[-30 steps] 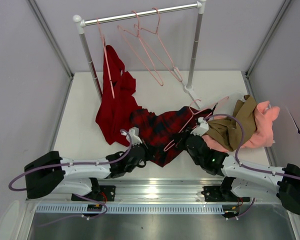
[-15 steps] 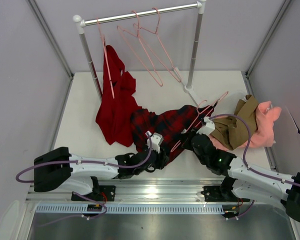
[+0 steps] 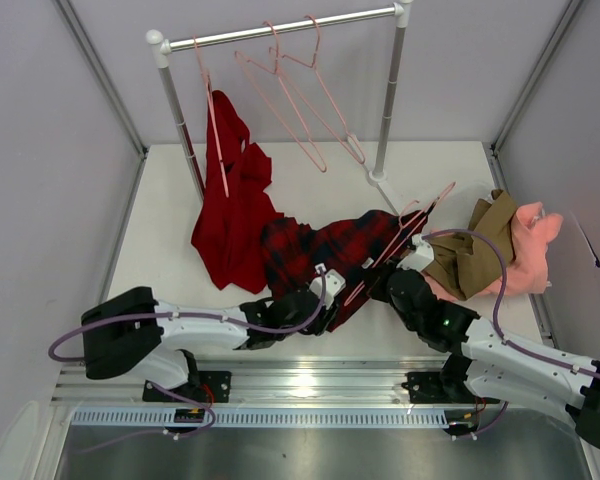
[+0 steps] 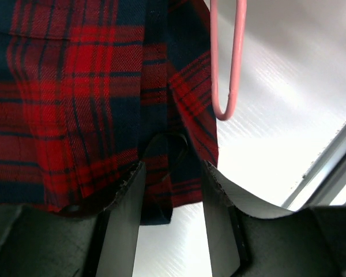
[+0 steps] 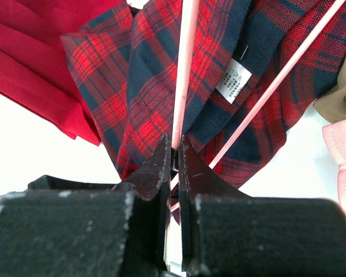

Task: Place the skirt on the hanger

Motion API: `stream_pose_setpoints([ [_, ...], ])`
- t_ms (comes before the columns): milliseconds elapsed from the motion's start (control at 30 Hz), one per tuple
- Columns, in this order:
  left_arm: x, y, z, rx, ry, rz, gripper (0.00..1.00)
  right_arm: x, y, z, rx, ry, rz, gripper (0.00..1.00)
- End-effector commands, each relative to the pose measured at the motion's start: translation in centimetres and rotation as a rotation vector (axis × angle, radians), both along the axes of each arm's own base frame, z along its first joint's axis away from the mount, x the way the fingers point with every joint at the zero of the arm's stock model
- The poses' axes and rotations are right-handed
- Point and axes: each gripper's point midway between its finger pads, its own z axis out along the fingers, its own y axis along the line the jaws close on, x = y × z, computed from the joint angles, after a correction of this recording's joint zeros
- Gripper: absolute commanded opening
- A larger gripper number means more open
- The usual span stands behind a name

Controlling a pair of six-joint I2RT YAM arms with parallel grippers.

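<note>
The skirt (image 3: 325, 255), red and navy plaid, lies crumpled on the white table mid-front. The pale-pink hanger (image 3: 410, 232) slants across its right part, hook toward the back right. My right gripper (image 3: 392, 277) is shut on one thin arm of the hanger (image 5: 183, 75), just above the skirt (image 5: 144, 115); the other arm runs off to the right. My left gripper (image 3: 322, 298) stands open at the skirt's near edge. In the left wrist view a fold of the skirt's hem (image 4: 161, 199) hangs between the fingers (image 4: 124, 225) without being pinched, and the hanger's rounded end (image 4: 225, 98) lies just beyond.
A clothes rack (image 3: 280, 30) stands at the back with pink hangers (image 3: 305, 105) on its bar and its foot (image 3: 383, 182) on the table. A solid-red garment (image 3: 230, 205) hangs at the left, touching the skirt. Tan and pink clothes (image 3: 505, 250) are heaped at the right.
My left gripper has opened and slid to the right along the skirt's near edge. The right arm has shifted a little, still holding the hanger.
</note>
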Motion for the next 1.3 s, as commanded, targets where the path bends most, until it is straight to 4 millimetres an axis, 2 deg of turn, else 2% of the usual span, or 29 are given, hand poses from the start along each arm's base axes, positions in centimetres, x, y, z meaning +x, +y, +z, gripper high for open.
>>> stream_pose_setpoints([
  [0,0.6,-2.4,1.8,-0.037,-0.044,-0.092,0.48,0.3,-0.7,0.2,-0.008,-0.013,-0.028,0.0],
  [200,0.8,-2.8,0.3,0.012,-0.04,-0.136,0.46,0.4,-0.6,0.4,0.009,-0.017,-0.022,0.0],
  [633,2.8,-0.3,-1.9,0.106,-0.061,-0.072,0.43,0.5,-0.6,0.5,0.025,-0.013,-0.021,0.0],
  [833,2.6,0.3,-3.2,0.146,-0.044,-0.078,0.33,0.7,-0.5,0.4,0.027,-0.01,-0.021,0.0],
  [900,2.5,0.1,-3.3,0.14,-0.034,-0.089,0.22,0.7,-0.5,0.3,0.027,-0.008,-0.023,0.0],
  [933,2.3,0.0,-3.2,0.135,-0.033,-0.092,0.17,0.7,-0.5,0.2,0.025,-0.006,-0.023,0.0],
  [967,2.4,0.0,-3.0,0.128,-0.033,-0.089,0.04,0.7,-0.6,0.2,0.026,-0.006,-0.025,0.0],
  [1000,2.3,0.1,-2.8,0.119,-0.027,-0.089,0.0,0.8,-0.6,0.2,0.027,-0.007,-0.026,0.0],
  [1267,1.0,0.3,3.1,-0.067,-0.057,-0.132,0.0,1.2,0.8,-0.3,0.07,0.004,-0.006,0.0],
])
